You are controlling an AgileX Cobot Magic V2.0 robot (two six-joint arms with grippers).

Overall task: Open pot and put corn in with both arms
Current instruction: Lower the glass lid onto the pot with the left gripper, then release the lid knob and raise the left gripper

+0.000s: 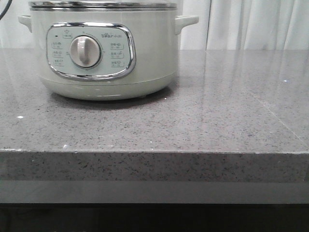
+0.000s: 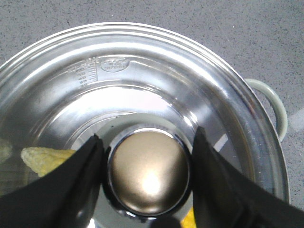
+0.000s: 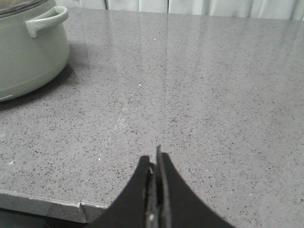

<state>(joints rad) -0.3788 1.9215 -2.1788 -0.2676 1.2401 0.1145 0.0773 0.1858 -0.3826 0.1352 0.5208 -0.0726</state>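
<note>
The pot stands on the grey speckled surface, pale green, with its chrome-framed control panel and off-white dial facing the front camera. A side handle juts out to the right of the panel, and another shows at the pot's far left edge. The chrome rim of the lid sits along the top of the body.

In the left wrist view, the left claw is over the pot, its two dark fingers set on either side of the lid's rounded metal knob, right up against it; whether they actually press on it I cannot tell. Through the glass of the lid, the corn shows as yellow pieces lying inside the pot's shiny steel bowl, beside the knob.

To the right of the pot, the right claw hangs over the bare surface, well apart from the pot, its fingers pressed together with nothing between them. White curtains hang behind the surface.
</note>
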